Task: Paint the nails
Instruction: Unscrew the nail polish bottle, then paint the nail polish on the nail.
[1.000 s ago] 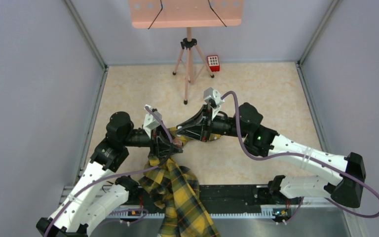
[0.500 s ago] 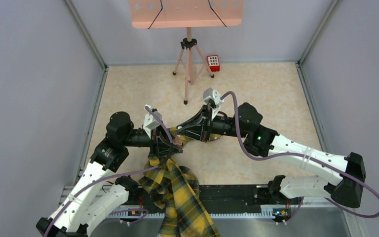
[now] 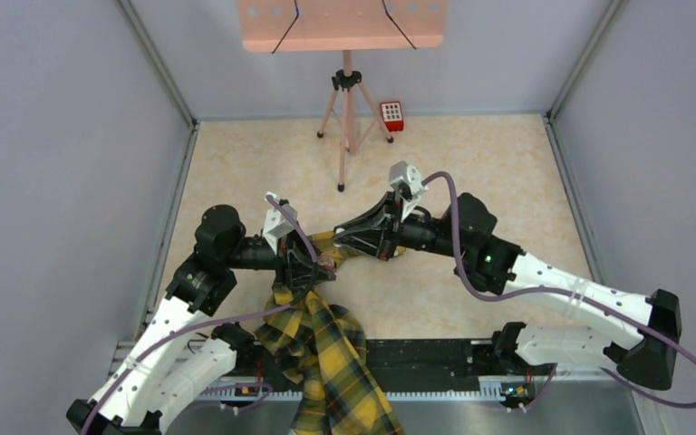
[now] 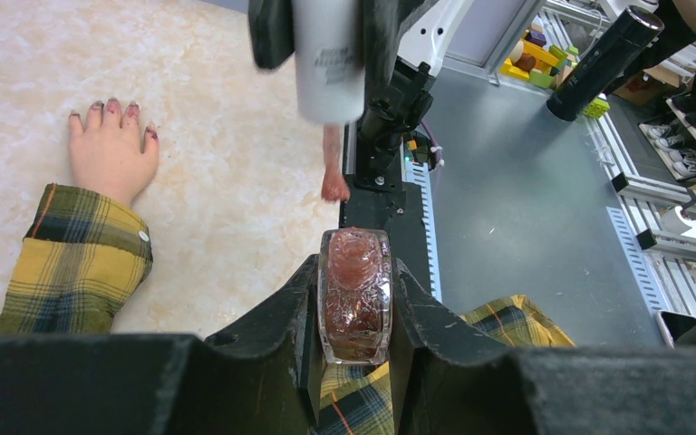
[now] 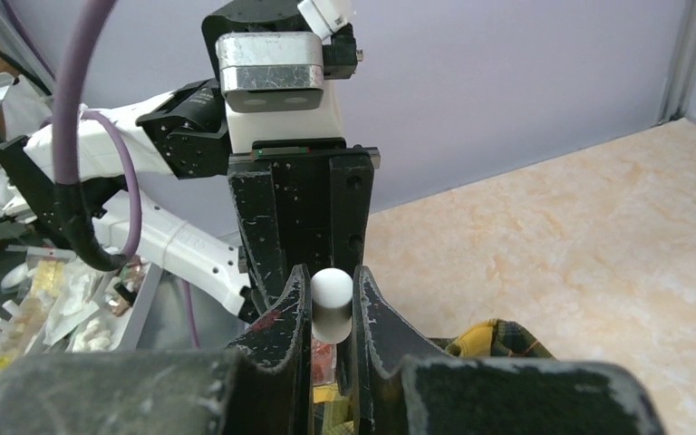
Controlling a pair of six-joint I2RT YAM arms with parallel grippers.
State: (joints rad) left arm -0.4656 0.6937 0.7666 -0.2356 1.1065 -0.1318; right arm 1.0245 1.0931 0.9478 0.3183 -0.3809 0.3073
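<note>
While left gripper (image 4: pixel 355 272) clamps the polish bottle (image 4: pixel 354 304) and right gripper (image 5: pixel 331 308) pinches the white cap (image 5: pixel 332 294), brush (image 4: pixel 332 170) out, the nails (image 4: pixel 113 107) lie on the table (image 4: pixel 227 118), apart to one side. Risk: wet brush drips or smears the mannequin hand (image 4: pixel 109 159) in transit.

From above, the mannequin hand (image 4: pixel 109 149) and the nails (image 4: pixel 113 107) are hidden beneath the right arm (image 3: pixel 417 236); the plaid sleeve (image 3: pixel 331 362) runs off the bottom edge. The left wrist view crops the white cap (image 4: pixel 328 59) at its top, and the brush (image 4: pixel 333 177) below is blurred.
</note>
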